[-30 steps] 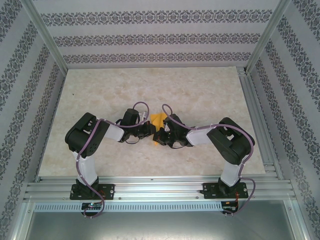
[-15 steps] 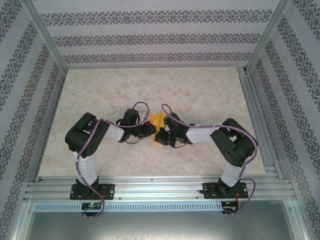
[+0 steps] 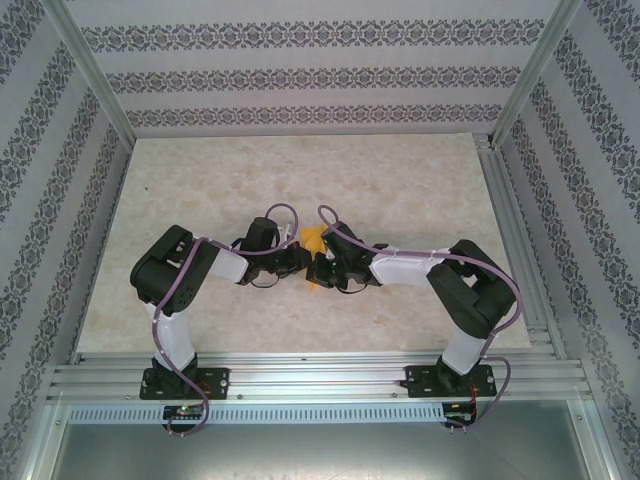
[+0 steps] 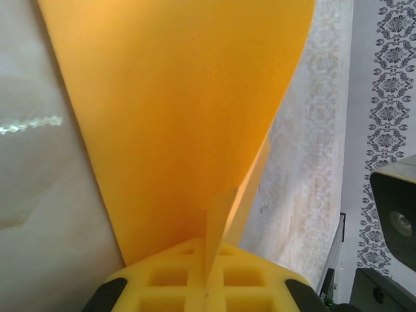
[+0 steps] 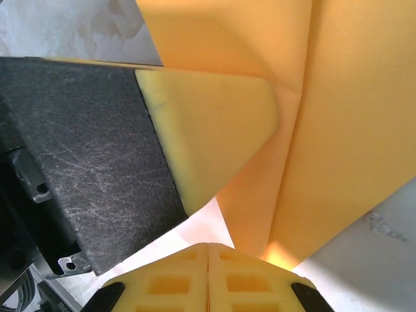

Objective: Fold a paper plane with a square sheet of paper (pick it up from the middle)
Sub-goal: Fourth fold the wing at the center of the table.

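The square sheet of paper [image 3: 313, 238] is orange-yellow and partly folded, held up between the two wrists at the table's middle. In the left wrist view it [image 4: 182, 110] fans out from my left gripper [image 4: 208, 246], whose yellow jaws are shut on a thin folded edge. In the right wrist view the sheet [image 5: 351, 130] shows a straight crease and overlapping layers. My right gripper [image 5: 208, 247] is shut with nothing between its jaws, its tips just short of the sheet's lower corner. The left gripper's yellow finger [image 5: 208, 130] lies against the paper there.
The marble-patterned table [image 3: 400, 180] has open room behind and to both sides of the arms. Patterned walls enclose it. An aluminium rail [image 3: 320, 380] runs along the near edge and another rail [image 3: 515, 230] along the right side.
The right arm has stretched further left toward the left gripper, and its wrist now covers more of the paper. The left arm has stayed in place, still gripping.
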Controlling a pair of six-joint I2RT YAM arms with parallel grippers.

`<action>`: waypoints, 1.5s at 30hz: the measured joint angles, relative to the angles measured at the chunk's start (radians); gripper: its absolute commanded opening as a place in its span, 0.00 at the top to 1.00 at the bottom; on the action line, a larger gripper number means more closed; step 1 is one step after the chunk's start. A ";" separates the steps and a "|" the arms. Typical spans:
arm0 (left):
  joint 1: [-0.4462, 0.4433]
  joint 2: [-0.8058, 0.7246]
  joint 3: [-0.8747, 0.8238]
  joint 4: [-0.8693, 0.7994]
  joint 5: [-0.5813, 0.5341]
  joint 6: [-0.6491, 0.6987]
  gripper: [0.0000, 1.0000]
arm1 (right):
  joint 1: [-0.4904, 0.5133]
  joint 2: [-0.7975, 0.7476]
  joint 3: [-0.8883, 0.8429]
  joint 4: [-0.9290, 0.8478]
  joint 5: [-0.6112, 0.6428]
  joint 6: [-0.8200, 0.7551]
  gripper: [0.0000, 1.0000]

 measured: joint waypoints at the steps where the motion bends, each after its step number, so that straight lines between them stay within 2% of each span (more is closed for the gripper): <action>1: 0.000 0.000 0.000 0.001 0.000 -0.002 0.97 | 0.000 0.003 0.002 0.000 0.000 0.000 0.92; 30: 0.000 -0.002 -0.011 0.020 -0.008 -0.001 0.92 | 0.009 0.064 0.077 -0.127 0.045 -0.068 0.95; 38: -0.002 -0.018 -0.007 0.006 -0.005 0.012 0.77 | 0.013 0.065 0.082 -0.166 0.066 -0.078 0.96; 45: 0.000 -0.043 0.023 -0.087 -0.051 0.042 0.75 | 0.013 0.065 0.078 -0.154 0.056 -0.078 0.96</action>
